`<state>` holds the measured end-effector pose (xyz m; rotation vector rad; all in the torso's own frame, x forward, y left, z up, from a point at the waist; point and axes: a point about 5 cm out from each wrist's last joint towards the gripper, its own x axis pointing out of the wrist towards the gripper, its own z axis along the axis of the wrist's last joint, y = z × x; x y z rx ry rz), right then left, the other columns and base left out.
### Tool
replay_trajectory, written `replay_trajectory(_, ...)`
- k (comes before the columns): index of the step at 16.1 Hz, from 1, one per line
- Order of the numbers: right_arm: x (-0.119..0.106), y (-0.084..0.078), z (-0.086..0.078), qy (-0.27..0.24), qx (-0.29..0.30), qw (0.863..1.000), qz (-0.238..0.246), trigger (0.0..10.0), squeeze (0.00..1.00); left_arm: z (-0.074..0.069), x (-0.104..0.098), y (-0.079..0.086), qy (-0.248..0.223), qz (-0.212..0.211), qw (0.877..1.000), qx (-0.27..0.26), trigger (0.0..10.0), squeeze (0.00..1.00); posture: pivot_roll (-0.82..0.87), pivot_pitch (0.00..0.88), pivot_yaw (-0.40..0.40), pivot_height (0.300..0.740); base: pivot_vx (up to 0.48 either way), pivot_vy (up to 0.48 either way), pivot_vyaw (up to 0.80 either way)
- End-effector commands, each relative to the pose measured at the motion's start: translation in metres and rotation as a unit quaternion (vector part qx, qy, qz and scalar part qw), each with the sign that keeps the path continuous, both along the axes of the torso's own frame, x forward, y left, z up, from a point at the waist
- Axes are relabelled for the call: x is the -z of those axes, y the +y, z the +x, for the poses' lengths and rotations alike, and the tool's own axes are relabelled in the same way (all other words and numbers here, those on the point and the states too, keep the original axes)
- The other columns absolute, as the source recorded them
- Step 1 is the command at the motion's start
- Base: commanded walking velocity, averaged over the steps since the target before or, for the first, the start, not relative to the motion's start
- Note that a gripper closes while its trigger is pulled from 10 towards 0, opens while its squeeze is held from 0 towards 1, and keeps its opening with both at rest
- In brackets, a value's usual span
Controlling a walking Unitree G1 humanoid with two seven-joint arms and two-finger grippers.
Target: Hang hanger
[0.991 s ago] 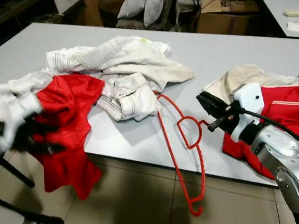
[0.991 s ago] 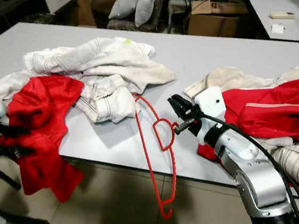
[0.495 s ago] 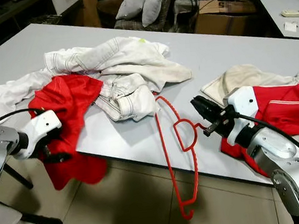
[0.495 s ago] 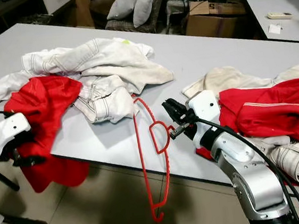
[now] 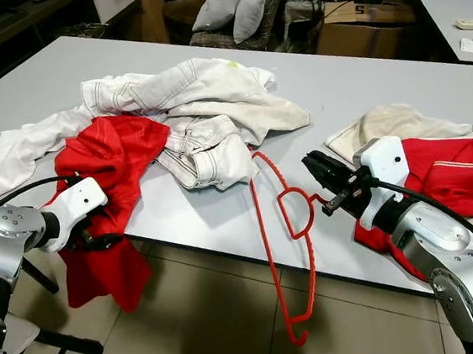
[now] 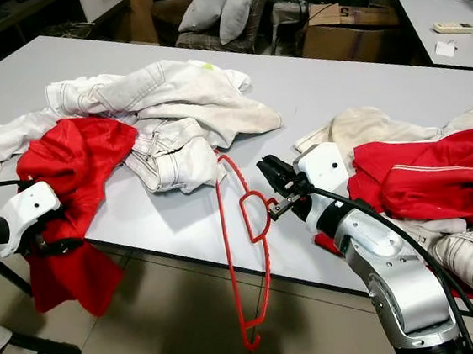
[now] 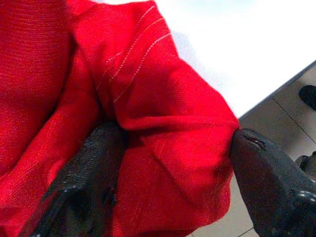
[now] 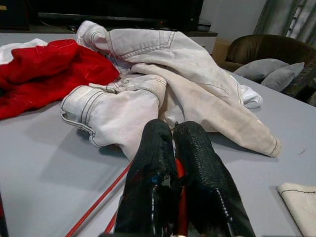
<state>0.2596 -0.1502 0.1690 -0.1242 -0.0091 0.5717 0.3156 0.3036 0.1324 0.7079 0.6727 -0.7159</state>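
Since the half-second-ago shot, the red shirt under your left gripper has kept hanging in a long fold off the near edge of the grey table; the right side looks pretty much unchanged. Your left gripper sits just off that table edge, fingers spread fairly wide with a thick wad of the red fabric wedged between them. Your right gripper is over the table near its front edge, fingers pinched nearly together around the thin hook of the red hanger. Hanger is tilted: its top end rests on the table right beside the white jeans, and the rest dangles past the table edge down toward the tiled floor. Another red garment is on the table behind the right arm.
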Motion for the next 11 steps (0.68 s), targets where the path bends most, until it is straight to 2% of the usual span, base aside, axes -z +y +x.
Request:
replay_trajectory(1,0.004,0.001,-0.002,0.011,-0.006,1.000,-0.008,10.0,0.00,0.004,-0.003,0.001,-0.015,0.005,1.000,-0.010,0.0,0.00,-0.06,0.034,-0.003,0.740,0.000,0.000,0.00)
replay_trajectory(11,0.003,0.002,0.000,0.007,-0.006,1.000,-0.014,10.0,0.00,0.004,-0.013,0.001,-0.003,-0.019,1.000,0.021,0.0,0.00,-0.06,0.030,-0.007,0.740,0.000,0.000,0.00)
